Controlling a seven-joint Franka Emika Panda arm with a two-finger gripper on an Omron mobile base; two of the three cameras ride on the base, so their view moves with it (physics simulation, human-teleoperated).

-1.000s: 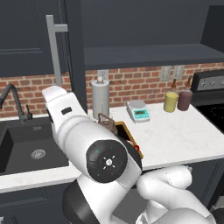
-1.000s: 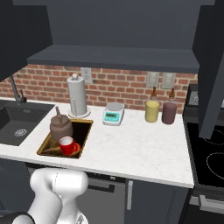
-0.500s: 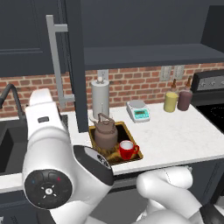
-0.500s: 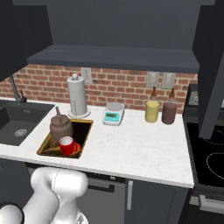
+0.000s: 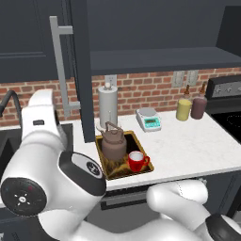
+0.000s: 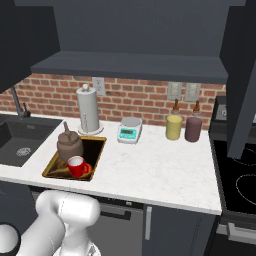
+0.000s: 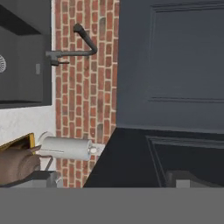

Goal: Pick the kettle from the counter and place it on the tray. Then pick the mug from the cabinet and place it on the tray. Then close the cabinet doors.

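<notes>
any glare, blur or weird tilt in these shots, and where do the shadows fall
Left base view: flat, even rendered light, no glare; the arm up close looms large and hides the left counter. Right base view: sharp throughout, with the underside of the cabinet dark and only soft shade by the kettle on the tray. Hand view: rolled sideways, so the faucet and paper towel roll lie horizontal; slightly soft.

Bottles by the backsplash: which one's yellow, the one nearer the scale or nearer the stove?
The yellow bottle is the one nearer the scale. The dark maroon bottle beside it stands on the stove side. Both are upright with narrow brown necks.
</notes>
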